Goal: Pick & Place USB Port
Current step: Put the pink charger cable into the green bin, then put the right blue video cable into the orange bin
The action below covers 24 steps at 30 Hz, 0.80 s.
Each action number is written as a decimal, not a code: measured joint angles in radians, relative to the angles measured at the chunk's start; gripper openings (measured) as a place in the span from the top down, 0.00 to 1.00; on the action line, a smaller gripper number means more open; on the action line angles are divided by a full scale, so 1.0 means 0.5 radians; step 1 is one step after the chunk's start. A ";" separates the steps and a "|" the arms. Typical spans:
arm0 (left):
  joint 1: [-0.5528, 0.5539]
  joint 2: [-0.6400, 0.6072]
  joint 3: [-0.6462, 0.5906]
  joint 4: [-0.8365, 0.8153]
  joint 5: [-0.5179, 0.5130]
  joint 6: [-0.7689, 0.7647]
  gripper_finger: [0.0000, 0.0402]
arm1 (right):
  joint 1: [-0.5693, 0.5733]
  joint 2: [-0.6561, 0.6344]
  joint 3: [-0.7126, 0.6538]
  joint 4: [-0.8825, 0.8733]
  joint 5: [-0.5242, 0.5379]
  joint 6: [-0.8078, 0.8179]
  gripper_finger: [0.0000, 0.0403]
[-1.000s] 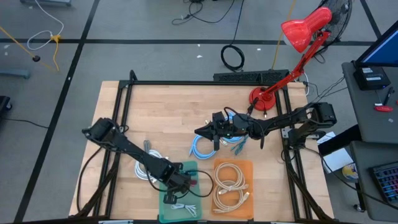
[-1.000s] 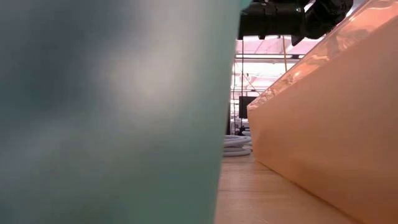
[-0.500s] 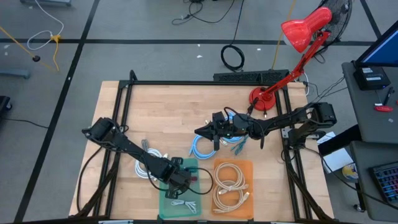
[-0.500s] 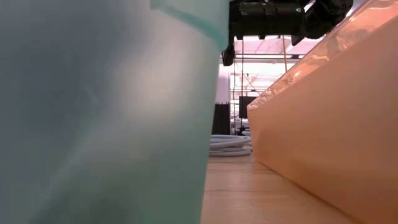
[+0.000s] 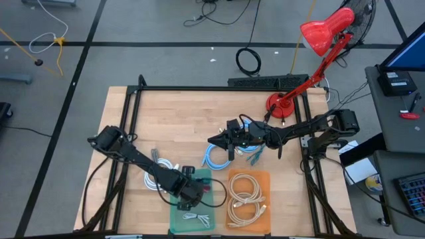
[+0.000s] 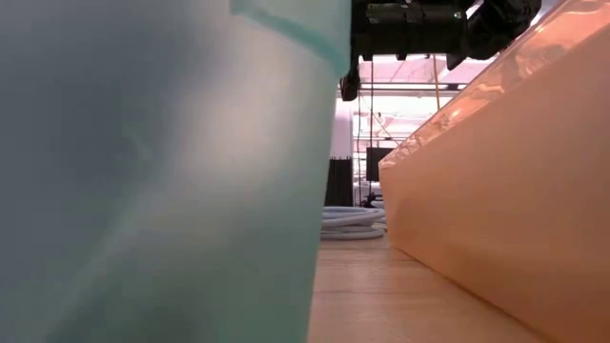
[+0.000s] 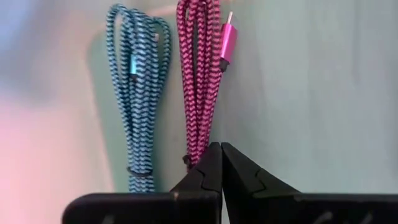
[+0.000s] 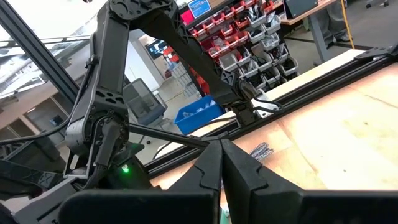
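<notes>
A pink braided USB cable (image 7: 199, 81) with a pink plug (image 7: 227, 40) and a teal braided cable (image 7: 137, 93) lie side by side on the floor of the green tray (image 5: 180, 229). My left gripper (image 5: 188, 192) points steeply down over that tray, shut (image 7: 221, 146), with nothing between its fingers; its tips stand beside the pink cable's bound end. A white cable (image 5: 198, 219) lies nearer the tray's front. My right gripper (image 5: 211, 141) hangs level in the air above the table's middle, shut (image 8: 221, 143) and holding nothing. My left gripper's shut tips stand right beside the pink cable's bound end (image 7: 189, 160), coming from above. Whether they touch the cable or the tray floor, I cannot tell.
An orange tray (image 5: 265, 176) with coiled white cables stands right of the green one; both fill the low view (image 6: 496, 191). Blue cables (image 5: 212, 156) lie below my right gripper, pale cables (image 5: 151, 180) left of the green tray. A red lamp (image 5: 279, 105) stands at the far right.
My left gripper has turned at the wrist over the green tray and shifted slightly toward the table's far side, staying shut. In the low view the green tray's wall has shifted leftward and now leans. My right arm has kept still.
</notes>
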 joint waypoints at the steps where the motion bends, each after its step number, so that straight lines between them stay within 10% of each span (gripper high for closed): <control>1: 0.000 0.000 0.000 0.003 0.014 -0.002 1.00 | 0.000 0.000 0.000 0.000 0.000 0.001 1.00; 11: -0.070 -0.290 0.000 -0.024 0.061 -0.059 1.00 | 0.000 0.000 0.000 -0.001 0.000 0.000 1.00; 24: -0.468 -1.110 -0.025 -0.198 -0.763 -0.467 0.99 | 0.006 0.000 0.000 -0.001 -0.156 0.001 1.00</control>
